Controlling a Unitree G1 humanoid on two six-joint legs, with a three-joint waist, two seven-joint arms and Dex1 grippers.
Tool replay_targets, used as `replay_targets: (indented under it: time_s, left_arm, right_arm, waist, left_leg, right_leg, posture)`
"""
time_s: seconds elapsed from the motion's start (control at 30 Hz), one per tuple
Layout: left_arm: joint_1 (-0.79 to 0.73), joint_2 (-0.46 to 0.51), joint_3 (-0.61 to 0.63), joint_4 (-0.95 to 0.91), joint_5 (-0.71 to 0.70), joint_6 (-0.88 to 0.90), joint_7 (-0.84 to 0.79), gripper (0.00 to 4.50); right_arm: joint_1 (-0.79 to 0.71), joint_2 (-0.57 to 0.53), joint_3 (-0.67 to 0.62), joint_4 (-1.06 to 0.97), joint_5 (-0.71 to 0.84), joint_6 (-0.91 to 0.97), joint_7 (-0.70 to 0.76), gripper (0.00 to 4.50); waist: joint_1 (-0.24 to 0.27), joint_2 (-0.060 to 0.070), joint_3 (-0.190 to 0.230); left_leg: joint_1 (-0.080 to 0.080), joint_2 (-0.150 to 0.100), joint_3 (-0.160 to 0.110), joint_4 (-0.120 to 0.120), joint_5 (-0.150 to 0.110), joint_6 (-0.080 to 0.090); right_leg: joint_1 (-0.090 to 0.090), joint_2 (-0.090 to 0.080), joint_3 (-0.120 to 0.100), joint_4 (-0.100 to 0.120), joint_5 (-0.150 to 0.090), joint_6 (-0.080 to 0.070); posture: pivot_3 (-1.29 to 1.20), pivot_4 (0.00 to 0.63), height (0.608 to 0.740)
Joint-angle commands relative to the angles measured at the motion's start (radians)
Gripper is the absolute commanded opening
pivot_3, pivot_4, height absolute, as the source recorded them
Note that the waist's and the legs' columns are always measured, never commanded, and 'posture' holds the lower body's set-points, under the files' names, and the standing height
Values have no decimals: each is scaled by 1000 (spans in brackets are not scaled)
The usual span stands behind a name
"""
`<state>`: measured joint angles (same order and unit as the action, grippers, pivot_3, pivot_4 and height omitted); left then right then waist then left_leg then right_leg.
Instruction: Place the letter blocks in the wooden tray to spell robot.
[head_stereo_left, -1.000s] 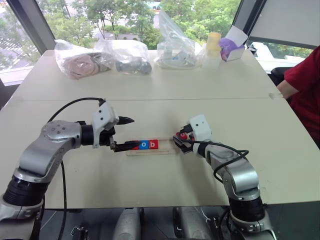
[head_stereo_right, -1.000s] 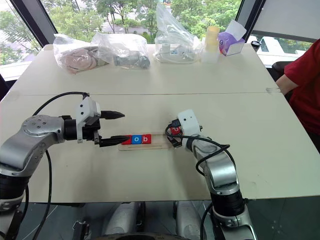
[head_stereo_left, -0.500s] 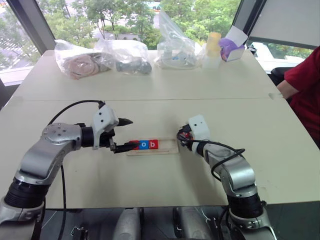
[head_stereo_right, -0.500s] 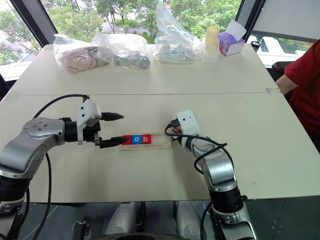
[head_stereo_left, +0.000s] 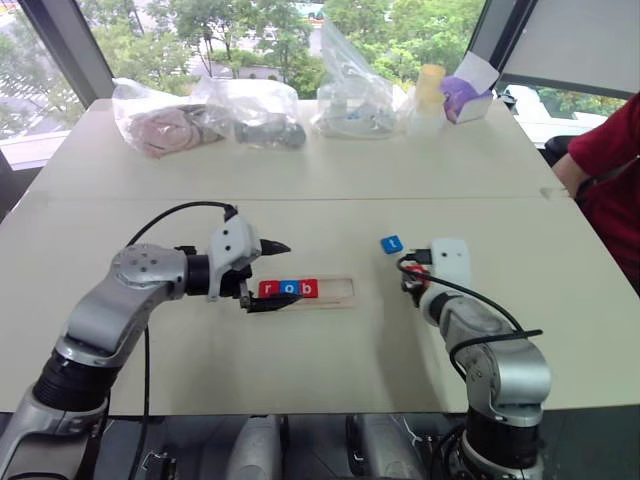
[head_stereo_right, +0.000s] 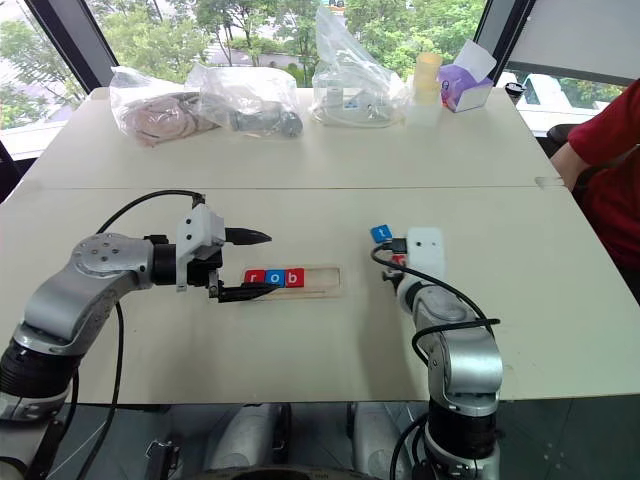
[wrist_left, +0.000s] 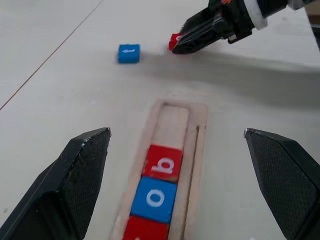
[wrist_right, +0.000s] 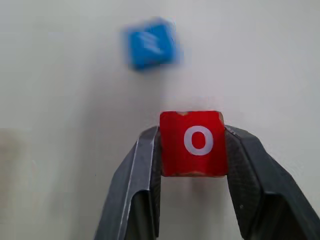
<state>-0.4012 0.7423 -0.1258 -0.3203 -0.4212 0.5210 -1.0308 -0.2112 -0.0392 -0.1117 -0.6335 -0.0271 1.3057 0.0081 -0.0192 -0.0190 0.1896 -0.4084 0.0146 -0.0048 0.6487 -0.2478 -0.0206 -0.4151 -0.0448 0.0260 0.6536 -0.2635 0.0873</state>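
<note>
The right pincer (wrist_right: 192, 150) clenches the red o block (wrist_right: 192, 143); the wooden tray (head_stereo_left: 335, 292), long axis left-right, lies to its left; the left pincer (head_stereo_left: 268, 273) gapes released nearer it.

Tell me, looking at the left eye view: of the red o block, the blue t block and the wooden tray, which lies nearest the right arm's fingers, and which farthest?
1. Red o block: clamped between the right fingers.
2. Blue t block: loose on the table, just beyond the fingers.
3. Wooden tray: farthest, off toward the left arm, holding r, o, b.
</note>
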Motion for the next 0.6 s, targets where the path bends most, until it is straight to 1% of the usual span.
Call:
replay_targets:
  time_s: [0.03,0.07,0.13,0.17,0.23,0.27,0.3,0.37,0.43,0.5,0.6]
  left_arm:
    - [-27,-11,-7,13,15,-31,-14,4500]
    - [-32,-14,-9,20,17,-35,-16,4500]
    - [-41,-20,-14,34,25,-44,-23,4500]
    - [-43,-21,-14,38,27,-47,-25,4500]
    - [-45,-21,-14,44,30,-51,-28,4500]
    - [-44,-20,-11,44,29,-51,-29,4500]
    - [-44,-17,-7,46,29,-51,-31,4500]
    - [-42,-10,5,46,26,-50,-36,4500]
    - [-42,12,33,44,3,-35,-56,4500]
    - [-46,39,60,35,-36,-6,-87,4500]
    - [-51,92,85,6,-108,49,-153,4500]
  right_arm:
    - [7,16,3,-54,-20,-2,-39,1167]
    - [10,19,8,-49,-20,-3,-43,1167]
    - [22,55,10,-35,-8,-11,-51,2229]
    - [27,73,9,-33,-3,-13,-54,2624]
    - [25,66,21,-33,-13,-8,-58,3685]
    - [20,53,16,-36,-17,-6,-58,4145]
    - [12,40,10,-37,-18,-4,-54,4430]
    - [-2,-7,-1,-40,-15,-18,-34,4430]
    - [-29,-142,-20,-13,18,-125,74,4430]
    - [-47,-284,-60,48,95,-265,248,4430]
    - [-24,-522,-82,189,201,-503,579,4430]
  waist:
    - [-3,0,0]
    - [-3,0,0]
    - [-3,0,0]
    - [-2,0,0]
    - [-3,0,0]
    - [-3,0,0]
    - [-2,0,0]
    - [-2,0,0]
    - [-1,1,0]
    - [-1,1,1]
    - [-1,1,1]
  left_leg:
    - [0,0,0,0,0,0]
    - [0,0,0,0,0,0]
    - [0,1,0,0,0,0]
    - [0,1,0,0,0,0]
    - [0,1,-1,0,0,0]
    - [0,1,0,0,0,0]
    - [0,1,0,0,0,0]
    - [0,1,0,0,0,0]
    - [0,1,0,0,0,0]
    - [0,0,0,0,0,0]
    - [0,0,1,0,0,0]
  right_leg:
    - [0,0,0,0,0,0]
    - [0,1,0,0,0,0]
    - [0,2,0,0,0,0]
    - [0,2,0,0,0,0]
    - [0,2,0,0,0,0]
    - [0,1,0,0,0,0]
    - [0,1,0,0,0,0]
    - [0,1,0,0,0,0]
    - [0,1,0,0,0,0]
    - [0,0,0,-1,0,0]
    - [2,0,-1,-5,0,0]
  posture:
    - [0,150,740]
    - [0,150,740]
    - [0,150,740]
    - [0,150,740]
    - [0,150,740]
    - [0,150,740]
    - [0,150,740]
    - [0,150,740]
    - [0,150,740]
    - [0,150,740]
    - [0,150,740]
